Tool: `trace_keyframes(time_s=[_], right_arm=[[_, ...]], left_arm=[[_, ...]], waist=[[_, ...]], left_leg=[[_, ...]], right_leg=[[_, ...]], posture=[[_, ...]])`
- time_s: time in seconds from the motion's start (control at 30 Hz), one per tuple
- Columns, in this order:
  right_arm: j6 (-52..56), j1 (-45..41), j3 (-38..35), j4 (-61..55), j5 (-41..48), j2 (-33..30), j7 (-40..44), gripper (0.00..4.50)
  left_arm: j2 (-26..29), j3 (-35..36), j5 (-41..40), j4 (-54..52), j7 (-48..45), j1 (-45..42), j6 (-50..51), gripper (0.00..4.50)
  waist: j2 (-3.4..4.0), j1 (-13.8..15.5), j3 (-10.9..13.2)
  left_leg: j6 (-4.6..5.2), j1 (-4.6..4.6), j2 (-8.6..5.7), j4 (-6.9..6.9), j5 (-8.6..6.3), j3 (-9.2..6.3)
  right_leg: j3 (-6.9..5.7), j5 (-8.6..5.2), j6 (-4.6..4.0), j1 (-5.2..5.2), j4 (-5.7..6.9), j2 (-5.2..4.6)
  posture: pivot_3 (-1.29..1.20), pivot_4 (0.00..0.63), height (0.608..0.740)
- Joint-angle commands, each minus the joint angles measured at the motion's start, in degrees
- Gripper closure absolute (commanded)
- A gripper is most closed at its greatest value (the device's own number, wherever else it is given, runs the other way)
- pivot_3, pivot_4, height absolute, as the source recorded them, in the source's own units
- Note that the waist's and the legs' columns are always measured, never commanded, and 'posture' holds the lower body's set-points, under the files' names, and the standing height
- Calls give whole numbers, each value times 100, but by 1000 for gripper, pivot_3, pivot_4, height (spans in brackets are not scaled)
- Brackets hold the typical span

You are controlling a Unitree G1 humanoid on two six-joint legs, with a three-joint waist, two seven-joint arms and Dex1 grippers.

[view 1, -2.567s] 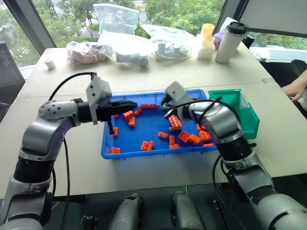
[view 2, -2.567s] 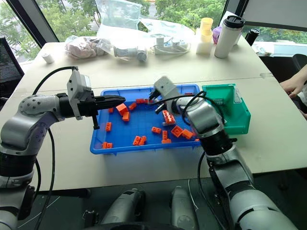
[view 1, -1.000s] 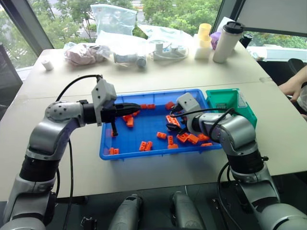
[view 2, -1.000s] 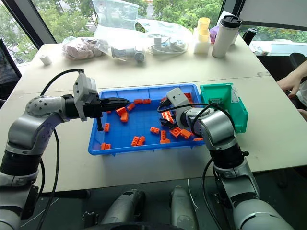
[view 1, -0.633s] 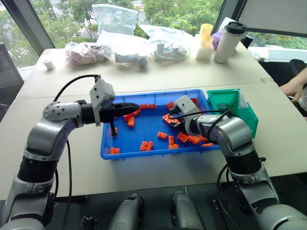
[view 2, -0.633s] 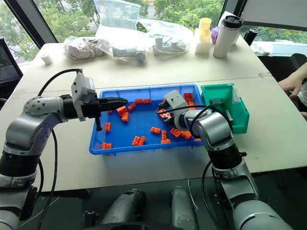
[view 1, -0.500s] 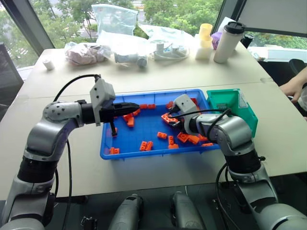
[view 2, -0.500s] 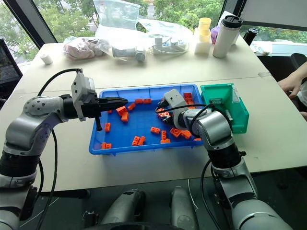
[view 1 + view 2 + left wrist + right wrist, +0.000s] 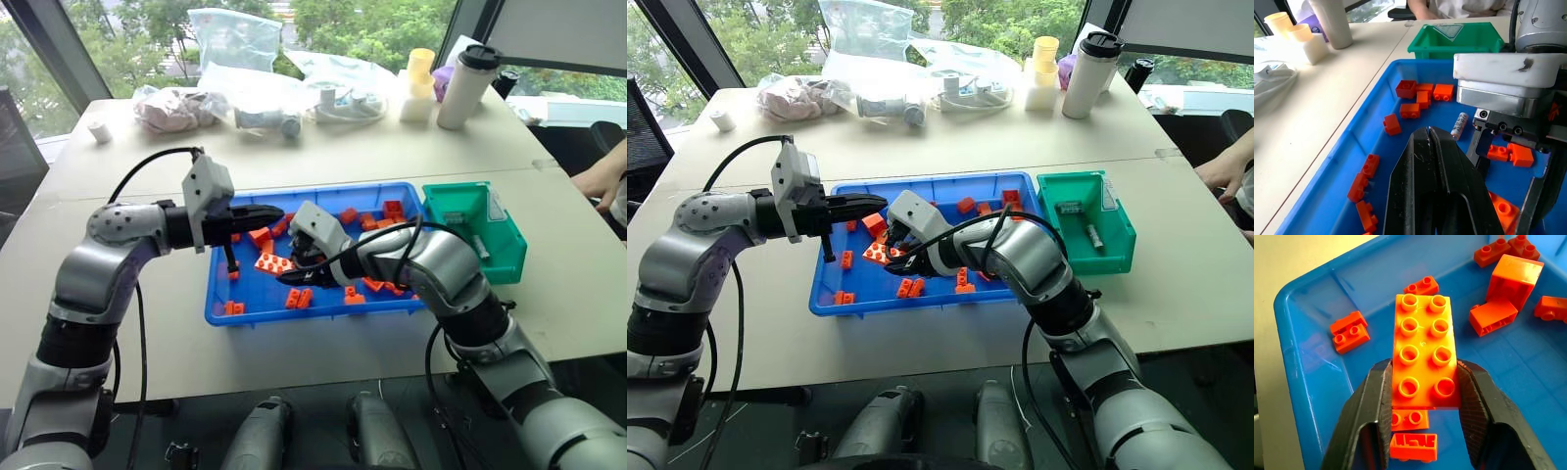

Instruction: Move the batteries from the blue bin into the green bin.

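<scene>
We see the right gripper (image 9: 1425, 396) clenched on a flat orange eight-stud toy brick (image 9: 1425, 350), held over the left half of the wide, shallow bright-blue plastic bin (image 9: 220, 311). The left gripper (image 9: 269, 212), its two black fingers pressed together and empty, hangs level above the bin's far left corner.

One small silver-grey metal battery (image 9: 1459, 125) lies on the blue floor near the bin's middle, behind the right gripper and apart from both sets of fingers, with a cluster of small orange bricks (image 9: 1420, 94) beyond it toward the far right corner. Its wrapper carries dark marks we cannot read. Two more silver-grey batteries (image 9: 1092, 235) lie inside the small teal-green plastic bin (image 9: 1122, 257), which stands just beside the blue bin's right edge.

Loose orange bricks dot the blue floor on every side of the held brick. Along the desk's far edge stand a tall white tumbler with a black lid (image 9: 468, 86), stacked pale yellow cups (image 9: 421, 70) and clear plastic bags (image 9: 235, 44). A person's hand (image 9: 598, 181) rests at the desk's right edge.
</scene>
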Motion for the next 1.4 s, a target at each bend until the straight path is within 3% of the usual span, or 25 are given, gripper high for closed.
trace_keyframes(time_s=[0.03,0.07,0.27,0.43,0.97,1.07,1.23,1.4], right_arm=[[-331,-302,-109,177,-245,-217,1,332],[-364,-328,-203,236,-279,-301,-6,75],[-719,89,-585,-83,-532,-1864,316,75],[-1012,572,-618,-137,-662,-2517,572,75],[-1425,769,-224,384,-1231,-2184,609,75],[-1559,694,-21,575,-1442,-2072,601,932],[-1373,520,-201,517,-1456,-1885,575,3474],[-855,103,-1176,299,-1189,-1935,408,3474]], left_arm=[[43,199,-76,-173,30,-19,-65,4500],[45,205,-77,-190,45,-9,-58,4500],[33,222,-82,-270,90,79,-34,4500],[-45,150,-50,-195,76,9,-60,4500],[-75,97,3,-114,-45,-79,-78,4500],[-70,104,8,-151,-35,-47,-63,4500],[-70,115,12,-197,-7,-2,-60,4500],[-80,113,30,-165,-3,-12,-91,4500]], waist=[[0,0,0],[0,2,0],[-1,70,0],[0,-9,1],[-1,40,1],[-1,39,0],[-1,39,1],[0,47,1]], left_leg=[[0,0,0,0,0,0],[0,0,0,0,0,0],[4,-4,-8,6,-2,-2],[32,1,3,-4,-18,7],[29,0,1,4,-17,7],[29,0,1,4,-17,7],[27,0,0,5,-15,6],[24,-2,0,4,-14,5]], right_leg=[[0,0,0,0,0,0],[0,0,0,-1,0,0],[-5,0,0,6,-11,-9],[0,0,0,2,-8,-2],[1,0,0,4,-5,-4],[1,0,0,4,-5,-4],[0,0,0,4,-5,-3],[0,0,0,2,-5,-4]], posture=[[0,150,740],[0,150,740],[0,150,740],[0,150,740],[0,150,740],[0,150,740],[0,150,740],[0,150,740]])
